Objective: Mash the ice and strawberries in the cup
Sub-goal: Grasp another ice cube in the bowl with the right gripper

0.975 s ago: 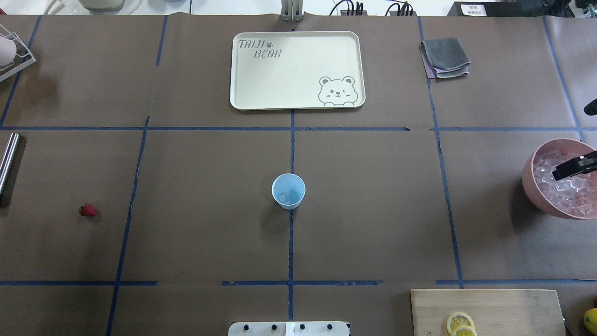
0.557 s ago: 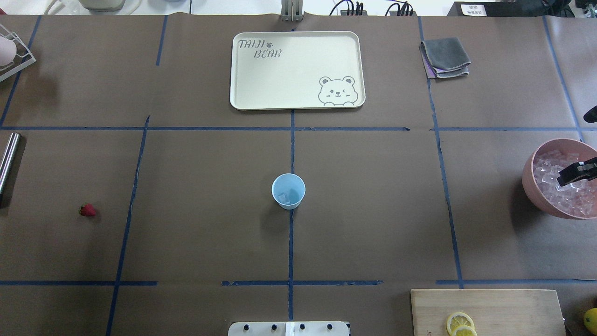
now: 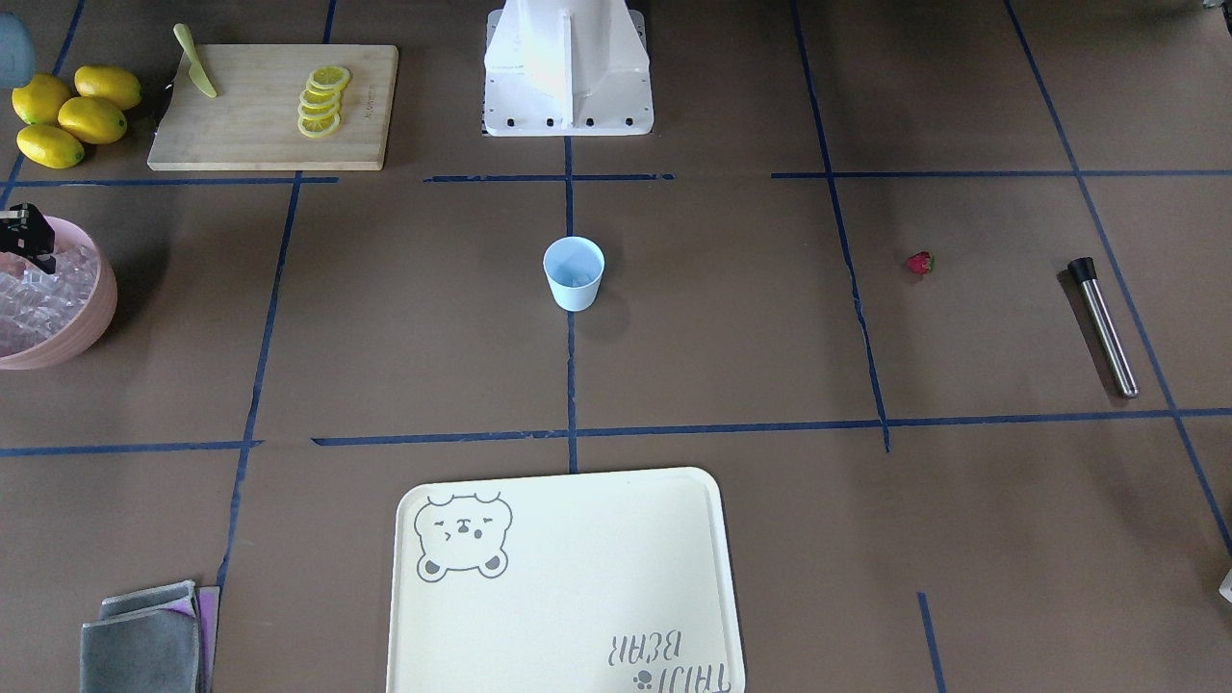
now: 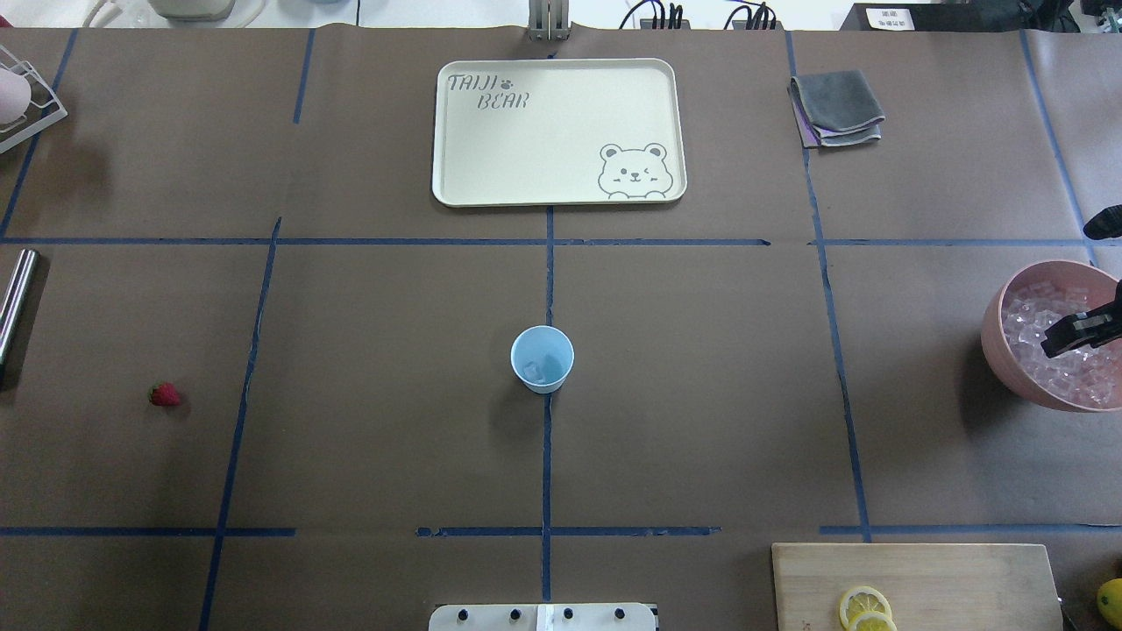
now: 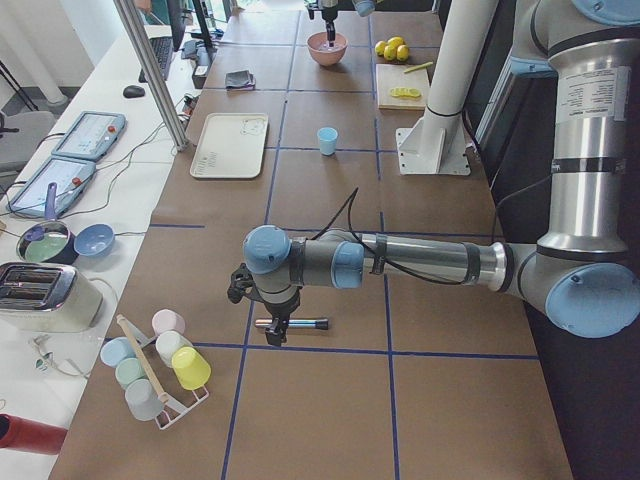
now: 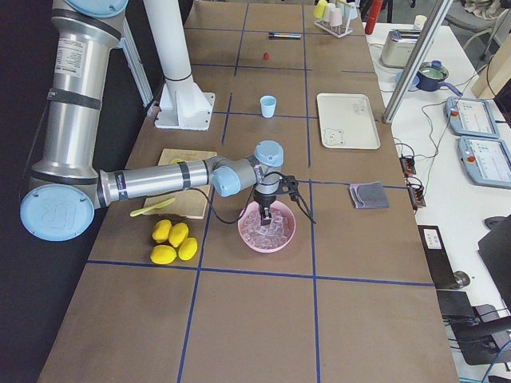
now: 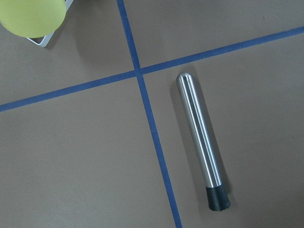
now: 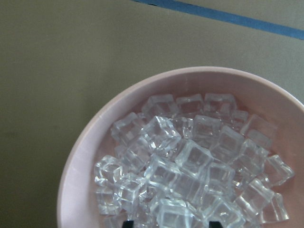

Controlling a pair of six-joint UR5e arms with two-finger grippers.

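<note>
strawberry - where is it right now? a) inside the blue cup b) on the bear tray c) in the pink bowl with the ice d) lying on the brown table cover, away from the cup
D: the strawberry lies alone on the brown table cover, far to the side of the cup, and is neither in the pink bowl nor on the tray.
</note>
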